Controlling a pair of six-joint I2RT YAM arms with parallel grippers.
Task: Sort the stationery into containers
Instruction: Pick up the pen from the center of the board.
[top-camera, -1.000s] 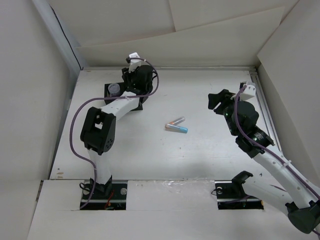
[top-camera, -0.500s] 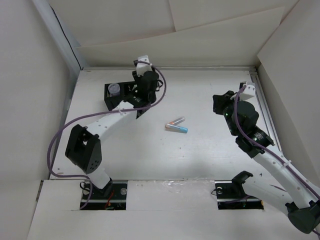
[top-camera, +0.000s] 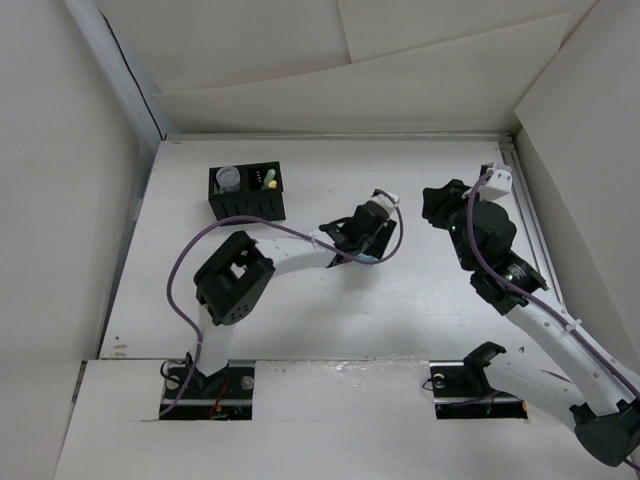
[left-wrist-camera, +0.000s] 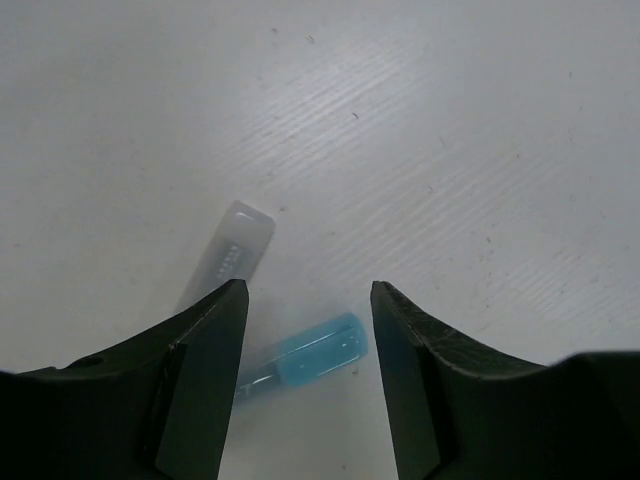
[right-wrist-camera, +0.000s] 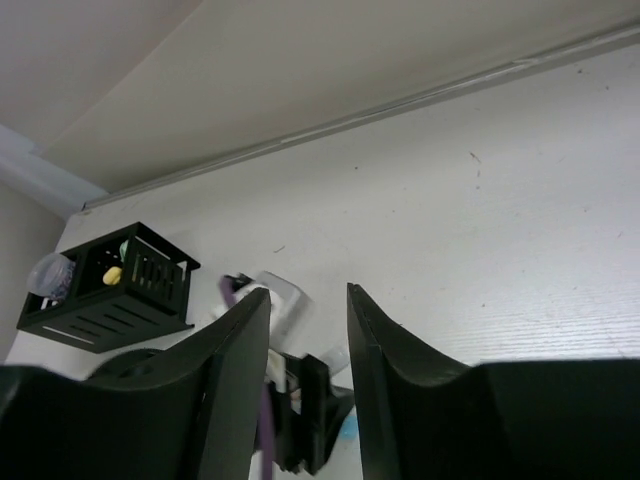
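Note:
A clear stick with a blue end (left-wrist-camera: 310, 355) lies on the white table, straddled by my open left gripper (left-wrist-camera: 308, 300), which hovers just above it. A pale greyish stick (left-wrist-camera: 228, 255) lies beside it, just outside the left finger. In the top view my left gripper (top-camera: 362, 238) covers both sticks at the table's middle. The black organizer (top-camera: 246, 207) stands at the back left and holds a round greyish piece (top-camera: 230, 177) and yellow and green sticks (top-camera: 270, 180). My right gripper (top-camera: 436, 206) is open and empty, raised at the right.
The right wrist view shows the organizer (right-wrist-camera: 110, 285) at left and the left arm's wrist (right-wrist-camera: 300, 400) below the right gripper (right-wrist-camera: 307, 295). Cardboard walls enclose the table on the left, back and right. A rail (top-camera: 525, 215) runs along the right edge.
My left arm has swung from over the organizer at the back left to the middle of the table, above the two sticks. The right arm has barely moved.

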